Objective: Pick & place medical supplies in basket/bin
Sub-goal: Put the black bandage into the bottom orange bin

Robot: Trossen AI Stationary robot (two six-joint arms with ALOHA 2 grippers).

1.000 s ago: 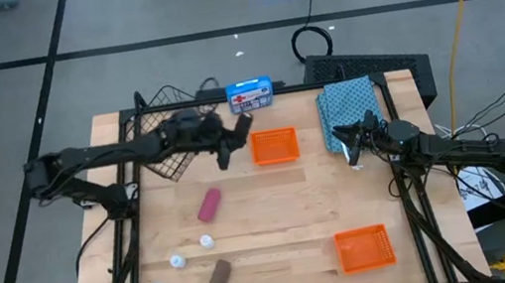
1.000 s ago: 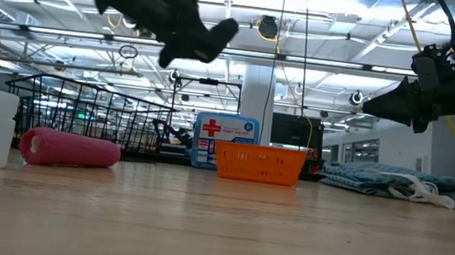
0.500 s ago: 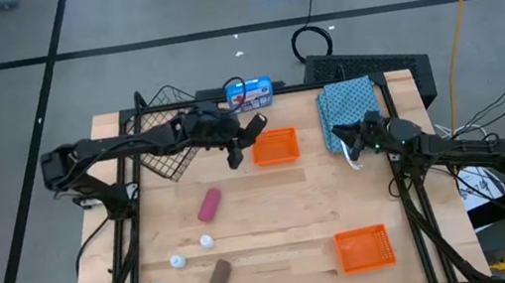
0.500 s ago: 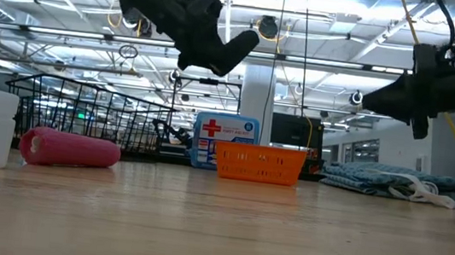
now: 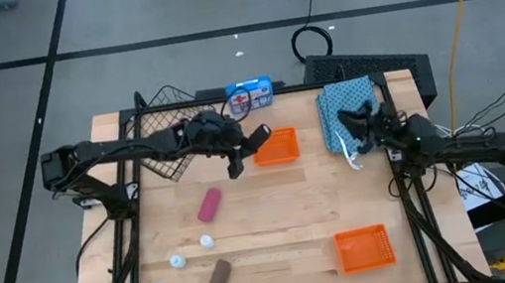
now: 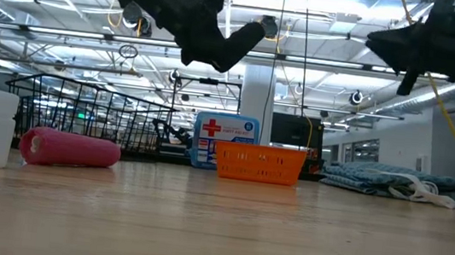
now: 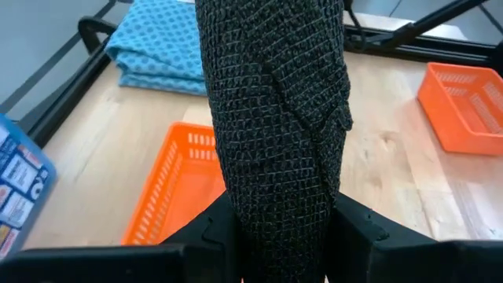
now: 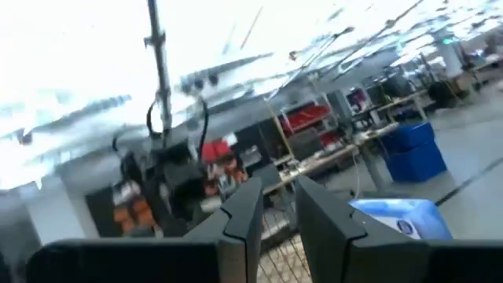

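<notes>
Light wood table (image 5: 273, 209) with a bunch of stuff on it: wire basket (image 5: 160, 140) at around 11 o'clock, blue box (image 5: 249, 94) at 12, teal cloth (image 5: 346, 107) at 1. One orange tray (image 5: 275, 146) just above centre, another tray (image 5: 364, 248) at 5. Pink roll (image 5: 209, 205) left of centre, brown roll (image 5: 218, 278) at 7, and three white vials (image 5: 206, 241) near it.
</notes>
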